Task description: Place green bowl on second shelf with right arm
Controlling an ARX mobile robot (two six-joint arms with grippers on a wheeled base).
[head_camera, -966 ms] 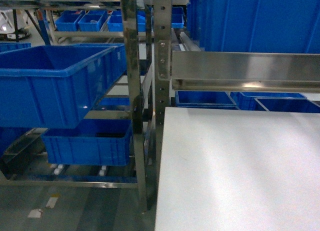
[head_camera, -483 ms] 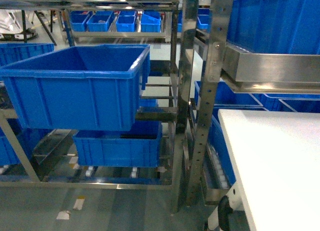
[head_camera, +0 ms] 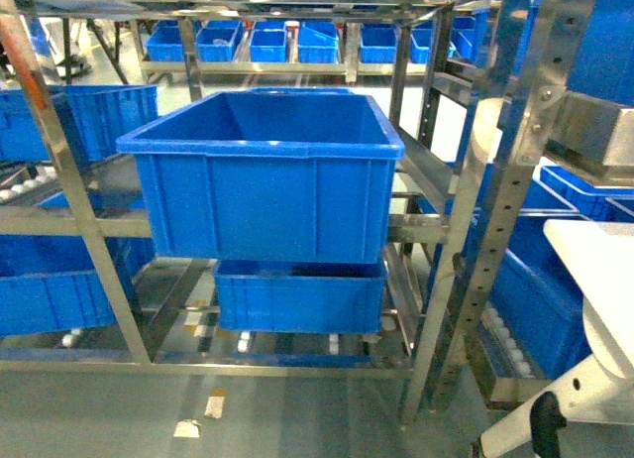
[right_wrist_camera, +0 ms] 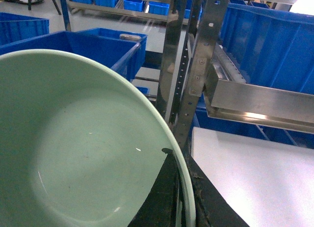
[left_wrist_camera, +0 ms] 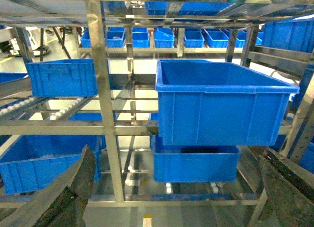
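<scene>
The green bowl [right_wrist_camera: 83,153] sat right at the right claw [right_wrist_camera: 179,197], filling the lower left of the right wrist view, tilted so its pale inside faced the camera — one dark finger [right_wrist_camera: 159,197] lay against the inside of the rim and another hugged the outside, so the claw was pinching the rim at its right edge. Beyond the bowl rose a perforated steel upright [right_wrist_camera: 198,65], with a steel shelf lip [right_wrist_camera: 255,99] to its right and a white worktop [right_wrist_camera: 255,178] below that. In the head view the bowl did not show; a big blue bin [head_camera: 263,180] sat on the rack ahead, a lower blue bin [head_camera: 297,294] under it. The left claw [left_wrist_camera: 176,197] stood spread — its two dark fingers at the bottom corners, nothing between them.
</scene>
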